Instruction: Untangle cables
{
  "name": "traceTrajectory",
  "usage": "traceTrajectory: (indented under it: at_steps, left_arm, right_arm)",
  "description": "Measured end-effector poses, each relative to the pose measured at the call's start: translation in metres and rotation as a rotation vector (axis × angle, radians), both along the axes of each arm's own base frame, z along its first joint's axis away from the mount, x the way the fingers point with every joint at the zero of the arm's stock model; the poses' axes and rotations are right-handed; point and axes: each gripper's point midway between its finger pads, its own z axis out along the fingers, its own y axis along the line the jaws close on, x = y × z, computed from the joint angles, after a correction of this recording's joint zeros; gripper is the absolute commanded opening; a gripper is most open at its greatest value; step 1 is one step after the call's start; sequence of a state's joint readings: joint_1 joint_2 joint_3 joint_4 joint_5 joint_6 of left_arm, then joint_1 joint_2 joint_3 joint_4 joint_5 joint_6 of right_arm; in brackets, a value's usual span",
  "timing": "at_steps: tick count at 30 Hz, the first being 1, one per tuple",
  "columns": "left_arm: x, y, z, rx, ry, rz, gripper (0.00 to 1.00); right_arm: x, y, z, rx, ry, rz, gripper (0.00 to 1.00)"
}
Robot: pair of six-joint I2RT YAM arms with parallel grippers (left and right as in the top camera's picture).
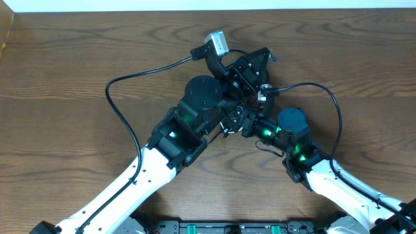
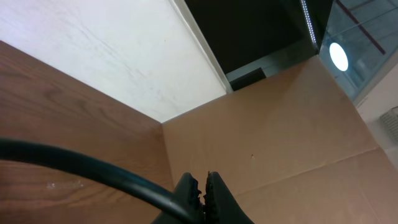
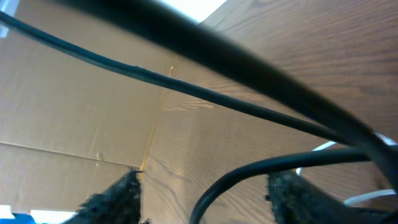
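Left pincer (image 2: 200, 184): fingers pressed together with only a hairline gap between the tips. Nothing shows between them, and whether they pinch anything lower down I cannot tell.
Left pincer aim: tilted up off the worktop (image 1: 65, 65), pointing toward the cardboard wall (image 2: 280, 137) and the pale panel beside it.
Thick black wire (image 2: 93, 168): sweeps in from the left of the left wrist view and passes under the base of the left fingers. It belongs to the tangle, not to the arm.
Right pincer (image 3: 205, 186): fingers well apart, one at each lower side of the right wrist view, clamped on nothing.
Black cable (image 3: 249, 167): rises in a curve through the gap between the right fingers, then bends away to the right. Whether it touches either finger I cannot tell.
Thinner black strand (image 3: 186, 90): crosses above that curve on a slant, from upper left to lower right. Whether it is another stretch of the same cord I cannot tell.
White cable (image 3: 323, 147): short pale pieces show at the right, just beyond the right-hand finger, partly behind the black cable.
Overhead: both arms meet over the middle of the worktop, and the cables sit bunched under and between the two wrists. A bit of white shows there, and a small black loop lies on the wood beside the right forearm.
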State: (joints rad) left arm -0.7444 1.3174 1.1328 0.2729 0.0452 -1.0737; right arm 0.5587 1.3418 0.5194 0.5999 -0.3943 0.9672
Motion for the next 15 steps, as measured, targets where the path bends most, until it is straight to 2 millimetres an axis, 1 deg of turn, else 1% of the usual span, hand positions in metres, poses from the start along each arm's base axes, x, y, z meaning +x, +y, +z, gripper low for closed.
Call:
traceTrajectory:
  at_steps: [2,4,7,9,10,15]
  left_arm:
    - [0.0000,0.0000,0.0000,0.000,0.000,0.000,0.08]
    - [0.0000,0.0000,0.0000,0.000,0.000,0.000,0.08]
    - [0.0000,0.0000,0.0000,0.000,0.000,0.000,0.08]
    - [0.0000,0.0000,0.0000,0.000,0.000,0.000,0.08]
    - [0.0000,0.0000,0.0000,0.000,0.000,0.000,0.08]
    - [-0.0001,-0.0001,0.0000,0.000,0.000,0.003,0.07]
  right_arm:
    - [0.0004,-0.0001,0.0008,0.006,0.004,-0.003,0.41]
    - [0.0005,0.0000,0.0013,0.008,0.003,-0.004,0.27]
    - [0.0007,-0.0001,0.0015,0.012,0.007,-0.006,0.14]
    - [0.0007,-0.0001,0.0016,0.012,0.006,-0.006,0.08]
    - [0.0008,-0.0002,0.0016,0.012,0.006,-0.006,0.02]
    - [0.0007,-0.0001,0.0015,0.013,0.008,-0.006,0.01]
